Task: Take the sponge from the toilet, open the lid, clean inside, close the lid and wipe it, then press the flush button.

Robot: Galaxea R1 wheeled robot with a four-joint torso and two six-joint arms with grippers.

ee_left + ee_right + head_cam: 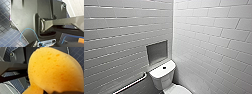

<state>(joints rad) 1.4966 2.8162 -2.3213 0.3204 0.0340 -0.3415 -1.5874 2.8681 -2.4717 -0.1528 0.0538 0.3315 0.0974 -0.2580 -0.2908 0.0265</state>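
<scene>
Sponge (pixel 53 70): pressed close to the lens, my right claw (pixel 58 92) clamped on it, ready for wiping.
Toilet (pixel 162 77): ahead in the tiled corner (pixel 173 30), lid (pixel 178 89) looks down, dark button (pixel 164 67) showing.

A wide dark grey plate (pixel 25 18), smooth and glossy, carries a round fitting (pixel 64 5) at one corner. A grey jointed bar (pixel 60 23) crosses it, and a thin blue cable (pixel 30 29) loops towards a small white connector (pixel 46 43). Near the right arm's dark bar (pixel 12 65) sits a shiny screw (pixel 11 54).
</scene>
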